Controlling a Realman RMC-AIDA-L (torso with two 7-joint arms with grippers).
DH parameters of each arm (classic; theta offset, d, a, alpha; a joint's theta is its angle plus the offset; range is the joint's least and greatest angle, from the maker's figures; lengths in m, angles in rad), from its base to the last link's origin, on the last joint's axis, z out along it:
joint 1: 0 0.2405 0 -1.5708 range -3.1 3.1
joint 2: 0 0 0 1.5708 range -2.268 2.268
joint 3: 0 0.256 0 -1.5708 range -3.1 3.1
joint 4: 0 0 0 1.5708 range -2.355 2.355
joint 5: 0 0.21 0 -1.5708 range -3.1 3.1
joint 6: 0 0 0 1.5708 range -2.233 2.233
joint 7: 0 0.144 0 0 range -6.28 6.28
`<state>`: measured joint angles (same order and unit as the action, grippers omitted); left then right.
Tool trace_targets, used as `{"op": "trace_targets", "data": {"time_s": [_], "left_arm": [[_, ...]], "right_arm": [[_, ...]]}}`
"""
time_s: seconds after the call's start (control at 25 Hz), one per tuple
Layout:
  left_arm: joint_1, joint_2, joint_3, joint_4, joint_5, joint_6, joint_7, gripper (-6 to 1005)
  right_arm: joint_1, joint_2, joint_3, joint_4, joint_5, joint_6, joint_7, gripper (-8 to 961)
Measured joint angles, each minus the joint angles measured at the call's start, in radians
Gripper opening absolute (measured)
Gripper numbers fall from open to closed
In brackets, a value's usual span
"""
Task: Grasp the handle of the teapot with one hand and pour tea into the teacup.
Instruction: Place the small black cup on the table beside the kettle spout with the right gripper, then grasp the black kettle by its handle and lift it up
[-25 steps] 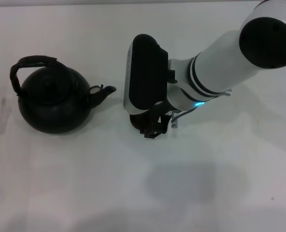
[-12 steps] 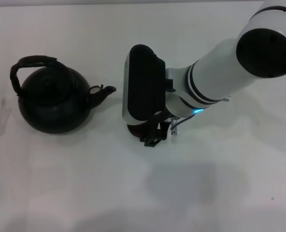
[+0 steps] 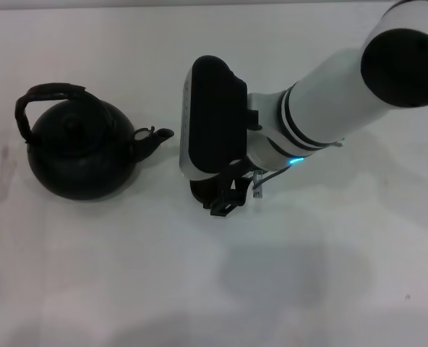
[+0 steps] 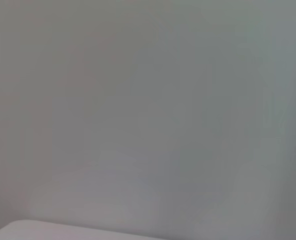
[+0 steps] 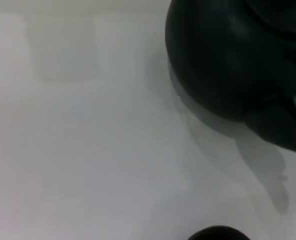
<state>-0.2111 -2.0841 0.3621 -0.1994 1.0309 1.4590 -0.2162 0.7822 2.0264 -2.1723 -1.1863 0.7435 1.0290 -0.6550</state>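
Looking down from the head view, we see the teapot (image 3: 80, 148) on the white table (image 3: 127, 275) at the left, its spout pointing right and its handle (image 3: 44, 97) arching above. Our right gripper (image 3: 225, 199) hovers just right of the spout, over the teacup (image 3: 199, 191), which it mostly hides; we cannot tell how its fingers stand
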Motion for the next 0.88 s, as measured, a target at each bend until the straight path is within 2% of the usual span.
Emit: {"op": "trace_targets", "data": {"time_s": [0.24,0.4,0.64,0.88], "left_arm": [[-0.001,0.001,0.0,0.005,0.0,0.0,0.0,860],[0.001,0.002,0.0,0.008,0.0,0.0,0.0,859],[0.003,0.002,0.0,0.008,0.0,0.002,0.0,859],[0.009,0.003,0.0,0.01,0.0,0.008,0.0,858]], "right_arm": [[-0.009,-0.002,0.016,-0.025,0.009,0.036,-0.006,853],[-0.064,-0.005,0.041,-0.118,0.018,0.044,-0.023,852],[-0.237,-0.009,0.245,-0.285,0.05,0.05,-0.136,850],[-0.343,-0.015,0.473,-0.246,0.206,0.025,-0.278,849]]}}
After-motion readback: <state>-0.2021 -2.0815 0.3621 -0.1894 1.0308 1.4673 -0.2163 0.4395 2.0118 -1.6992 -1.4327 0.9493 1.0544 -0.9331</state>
